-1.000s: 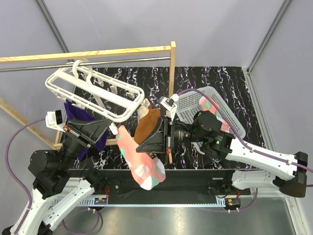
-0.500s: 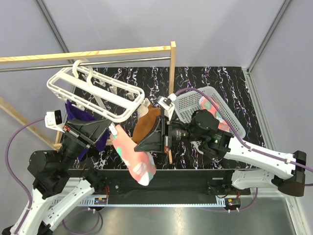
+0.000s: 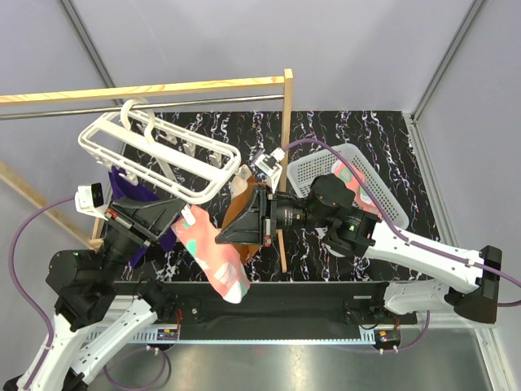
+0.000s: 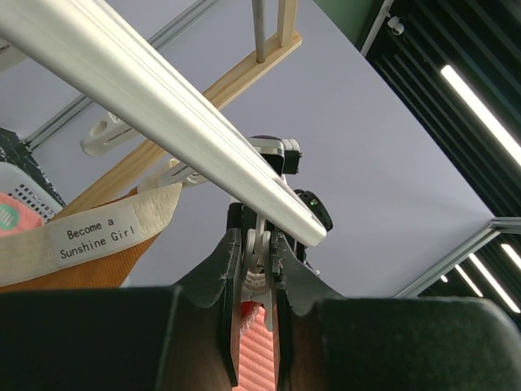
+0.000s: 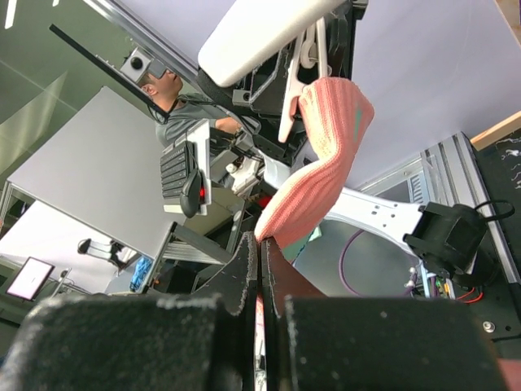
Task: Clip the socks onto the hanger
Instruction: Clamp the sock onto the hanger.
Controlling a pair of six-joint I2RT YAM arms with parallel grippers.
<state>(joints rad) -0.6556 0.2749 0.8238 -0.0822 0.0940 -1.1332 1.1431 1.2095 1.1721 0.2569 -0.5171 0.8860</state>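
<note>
The hanger (image 4: 163,114) is hung by its hook from the metal rod (image 3: 203,102) of the wooden rack (image 3: 163,87), tilted above the left part of the black marbled table (image 3: 366,134). A white mesh basket (image 3: 313,177) is set on the table's right side, and a second coral sock (image 3: 347,174) is seen lying in it, partly hidden by the right arm. The left gripper (image 4: 257,269) is raised to one of the hanger's bars and is clenched on a small white clip (image 4: 259,244) dangling there, pressed from both sides. The right gripper (image 5: 259,248) is reached across from the basket side and is closed tight on the coral sock (image 3: 213,257), gripped partway along its length. That sock is strung between the two grippers: its upper end is held at the clip under the bar (whether the clip's teeth have caught the fabric cannot be told), while its lower end, patched in teal and white, is left hanging over the table's near edge. A purple sock (image 3: 126,189) and an orange-brown sock (image 3: 238,205) are seen dangling beneath the hanger, the first behind the left gripper, the second just beside the right one. The orange-brown sock's cream cuff is marked with a label (image 4: 102,230) reading "Become a Sunshine Girl".
</note>
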